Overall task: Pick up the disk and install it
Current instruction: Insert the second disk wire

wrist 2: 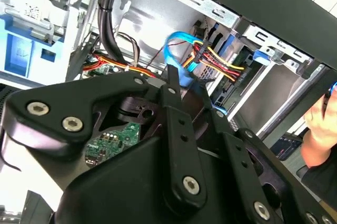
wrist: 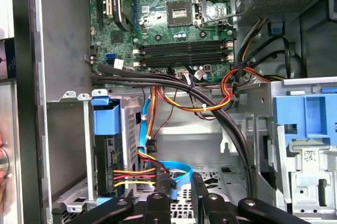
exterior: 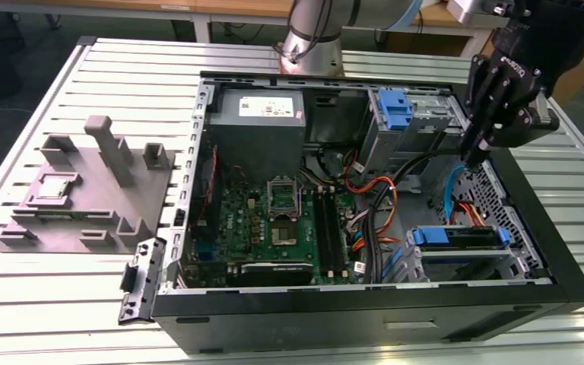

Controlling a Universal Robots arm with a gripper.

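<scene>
Disk (exterior: pixel 458 237): seated in the drive bay with its blue carrier, inside the computer case (exterior: pixel 373 312).
Gripper (exterior: pixel 471 158): hovering above the case's cables (exterior: pixel 444 163); fingers partly open.

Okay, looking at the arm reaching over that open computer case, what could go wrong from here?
The pincer hangs above the loose cables in the case; it could snag the blue cable or the red and yellow wires. A hand sits beyond the case, well away from the arm, but could be struck if it came closer.
</scene>
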